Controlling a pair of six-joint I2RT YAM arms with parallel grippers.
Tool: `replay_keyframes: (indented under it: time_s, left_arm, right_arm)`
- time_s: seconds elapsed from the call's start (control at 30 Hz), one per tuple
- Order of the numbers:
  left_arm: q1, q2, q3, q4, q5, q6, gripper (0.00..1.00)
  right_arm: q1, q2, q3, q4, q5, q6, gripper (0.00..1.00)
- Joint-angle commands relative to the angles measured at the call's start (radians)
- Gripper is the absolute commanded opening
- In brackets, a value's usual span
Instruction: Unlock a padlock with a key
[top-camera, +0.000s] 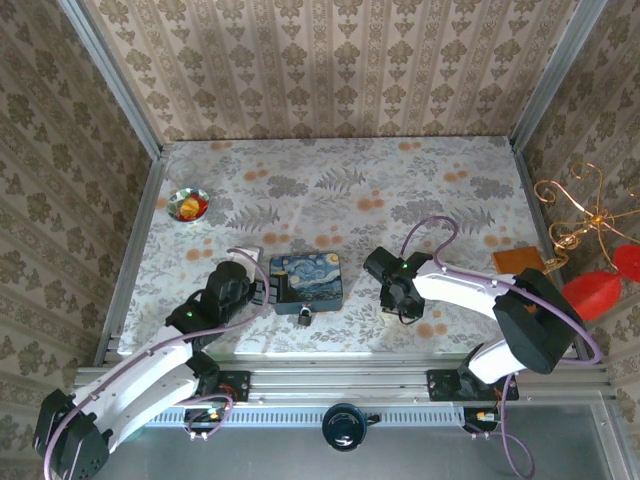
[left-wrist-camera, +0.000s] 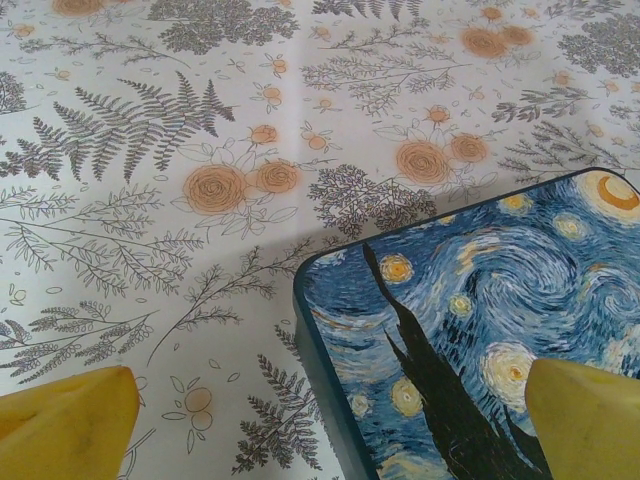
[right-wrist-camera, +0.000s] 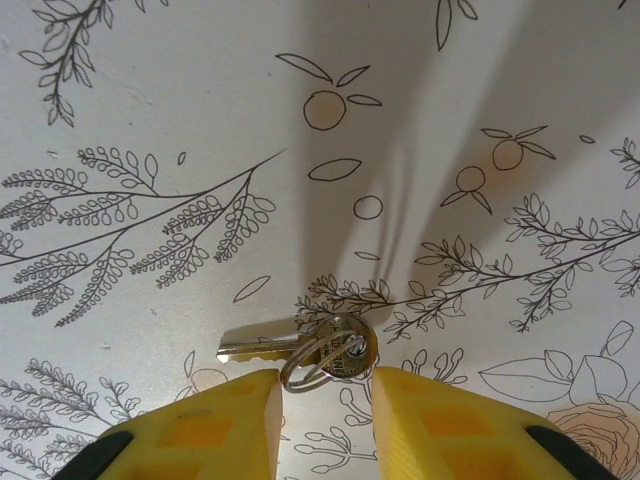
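The key, silver with a split ring through its round head, lies flat on the floral tablecloth. My right gripper hangs low over it, its yellow fingers narrowly apart on either side of the head and ring, not clamped. In the top view the right gripper is right of the blue starry-night tin. The tiny dark padlock sits at the tin's near edge. My left gripper is wide open and straddles the tin's left corner; in the top view the left gripper is at the tin's left side.
A small bowl with red and orange contents stands at the far left of the table. An orange-brown box lies near the right edge. A gold wire ornament and red shapes hang beyond the right frame rail.
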Motion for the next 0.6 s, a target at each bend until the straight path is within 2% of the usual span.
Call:
replay_keyframes:
  time_s: [0.0, 0.57]
  left_arm:
    - [-0.008, -0.014, 0.034, -0.01, -0.012, 0.023, 1.0]
    - [-0.012, -0.008, 0.034, -0.003, -0.016, 0.028, 1.0]
  right_arm:
    - [0.008, 0.01, 0.035, -0.037, 0.044, 0.015, 0.3]
    - [0.008, 0.066, 0.044, -0.062, 0.082, 0.015, 0.29]
